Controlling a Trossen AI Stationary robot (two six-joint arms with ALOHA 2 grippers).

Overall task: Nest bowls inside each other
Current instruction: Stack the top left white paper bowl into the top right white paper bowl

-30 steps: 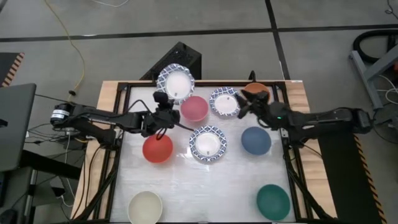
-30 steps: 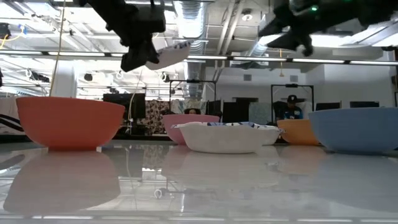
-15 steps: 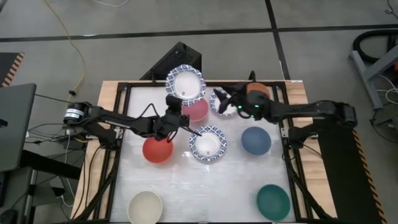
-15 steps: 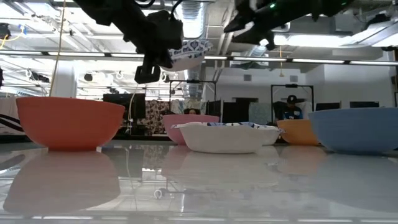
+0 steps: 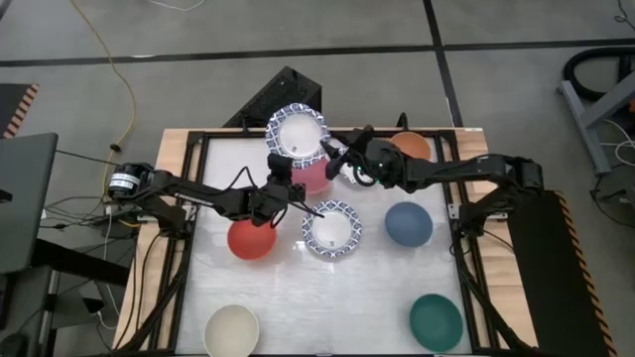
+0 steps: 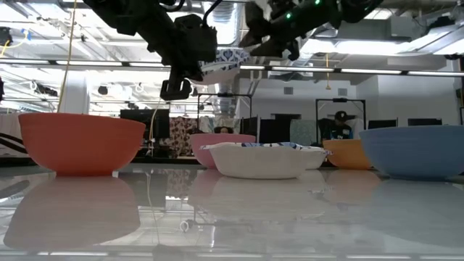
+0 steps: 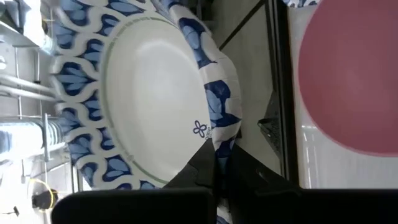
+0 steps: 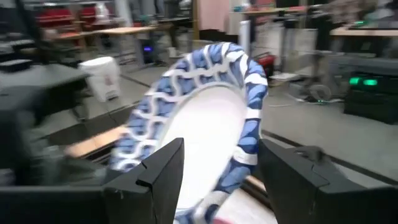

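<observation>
A white bowl with a blue patterned rim (image 5: pixel 298 134) hangs in the air over the pink bowl (image 5: pixel 316 177), with my left gripper (image 5: pixel 289 175) shut on it. My right gripper (image 5: pixel 337 159) is open, level, at that bowl's right side. In the right wrist view its fingers (image 8: pixel 160 180) stand on either side of the bowl's rim (image 8: pixel 252 118), and I see no touch. A second patterned bowl (image 5: pixel 332 230) rests on its base at mid-table. The red (image 5: pixel 251 238), blue (image 5: pixel 408 224), orange (image 5: pixel 415 147), teal (image 5: pixel 437 319) and cream (image 5: pixel 232 329) bowls stand apart. My left gripper pinches the patterned bowl's rim (image 7: pixel 219 138) between its two fingers, on the side of the bowl toward the table's near edge. The fingers come about level from the near left. The bowl is lifted clear, open side up, a little tilted, above the pink bowl.
Black frame rails (image 5: pixel 189 248) run along the table's left, right and far sides. A laptop (image 5: pixel 25 203) sits off the table's left edge. Open tabletop (image 5: pixel 327 297) lies between the cream and teal bowls near the front.
My left gripper has carried the patterned bowl a little toward the table's right and rolled it closer to level, bringing it over the pink bowl. My right gripper has swung from the orange bowl toward the table's left, up to the held bowl, staying open.
</observation>
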